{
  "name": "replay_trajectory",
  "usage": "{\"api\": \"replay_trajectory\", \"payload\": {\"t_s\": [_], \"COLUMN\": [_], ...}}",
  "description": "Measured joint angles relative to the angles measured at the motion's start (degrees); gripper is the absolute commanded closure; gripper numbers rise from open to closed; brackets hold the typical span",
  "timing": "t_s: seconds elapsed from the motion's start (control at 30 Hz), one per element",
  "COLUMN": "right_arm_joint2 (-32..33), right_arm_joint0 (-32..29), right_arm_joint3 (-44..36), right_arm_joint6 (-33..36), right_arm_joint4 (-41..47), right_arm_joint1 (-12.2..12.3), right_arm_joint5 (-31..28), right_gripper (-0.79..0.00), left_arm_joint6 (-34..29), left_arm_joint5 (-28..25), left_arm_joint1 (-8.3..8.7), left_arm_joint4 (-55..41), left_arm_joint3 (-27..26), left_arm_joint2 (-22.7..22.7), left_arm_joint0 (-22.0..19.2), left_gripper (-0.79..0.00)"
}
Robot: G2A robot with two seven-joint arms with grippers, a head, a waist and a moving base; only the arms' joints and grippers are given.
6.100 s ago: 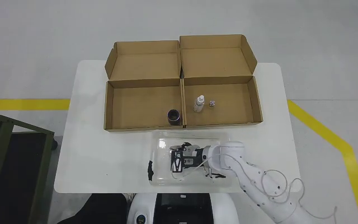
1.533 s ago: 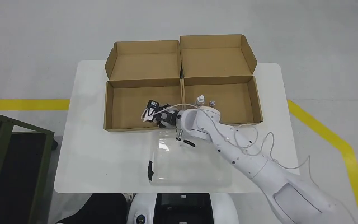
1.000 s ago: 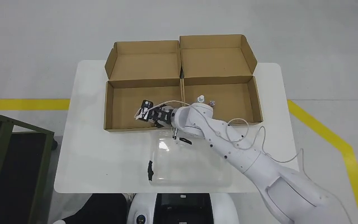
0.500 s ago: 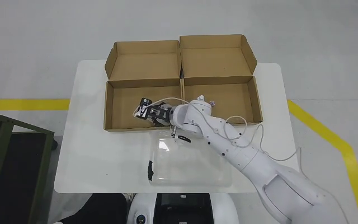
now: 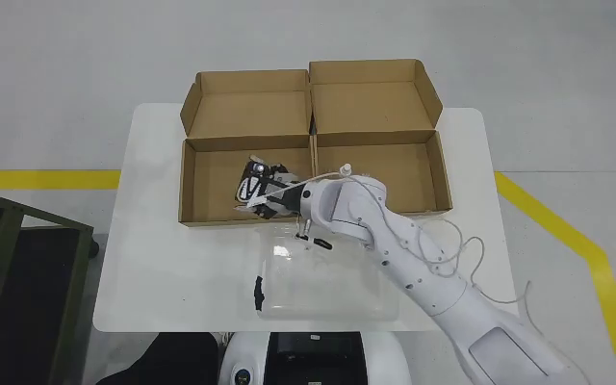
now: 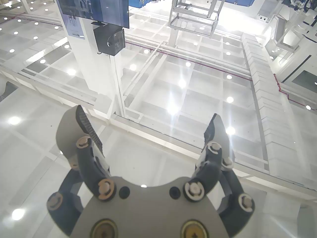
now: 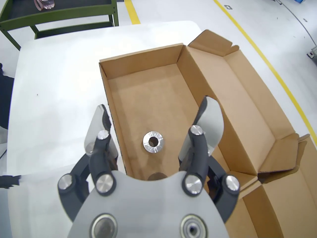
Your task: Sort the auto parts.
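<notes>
Metal ring (image 7: 153, 141): lies flat, bore up, on the floor of the left box (image 7: 141, 61), close to the box's near long wall and apart from the other walls. Nothing touches it.

Right gripper (image 7: 154, 105): hangs over the ring, jaws spread wide and holding nothing. One finger is over the box floor. The other sits about over the near wall, toward the table side. In the top view the right gripper (image 5: 255, 181) is over the middle of the left box (image 5: 214, 188).

A dark round shape peeks out under the gripper's palm, inside the same box. You cannot tell what it is.

Left gripper (image 6: 146, 113): also spread and empty, well away from the box, pointing up at the ceiling.

Judgement: the ring looks delivered, so your step is the way out. Both fingers are already well clear of the box wall, so swing away now. A sideways pull at this height would not hook the wall or drag the box.

Clear tray (image 5: 337, 289) sits just in front of the box, with a black part (image 5: 258, 292) at its edge.
</notes>
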Motion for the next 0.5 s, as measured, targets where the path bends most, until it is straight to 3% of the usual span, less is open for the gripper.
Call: {"api": "replay_trajectory", "payload": {"t_s": [0.5], "right_arm_joint2": [22.0], "right_arm_joint0": [-22.7], "right_arm_joint3": [-21.8], "right_arm_joint6": [-11.4], "right_arm_joint4": [-10.0], "right_arm_joint1": [6.6], "right_arm_joint5": [-5.8], "right_gripper": [-0.785], "left_arm_joint6": [0.0], "left_arm_joint5": [0.0], "left_arm_joint1": [0.0], "left_arm_joint4": [0.0], "left_arm_joint3": [0.0], "left_arm_joint2": [0.0], "left_arm_joint0": [0.0], "left_gripper": [-0.785]}}
